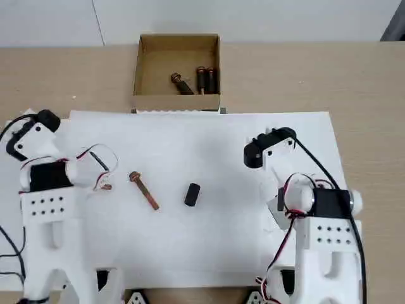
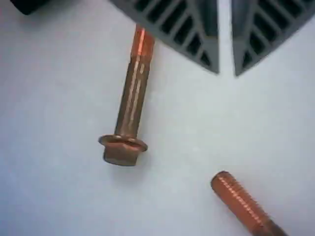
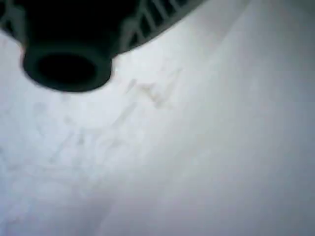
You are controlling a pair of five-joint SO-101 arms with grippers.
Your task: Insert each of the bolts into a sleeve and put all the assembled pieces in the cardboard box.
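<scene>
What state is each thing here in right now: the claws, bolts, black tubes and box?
cardboard box: open-topped, assembled pieces inside.
first bolt: lying bare on the white sheet.
second bolt: also lying bare on the sheet.
loose sleeve: lying on its side, no bolt in it.
held sleeve: lifted off the sheet, empty.
left gripper: slightly open, empty.
right gripper: shut on the held sleeve.

Robotics lab bench: left arm [image 1: 44, 183], right arm [image 1: 323, 215] on paper-covered wooden table [image 1: 63, 76].
</scene>
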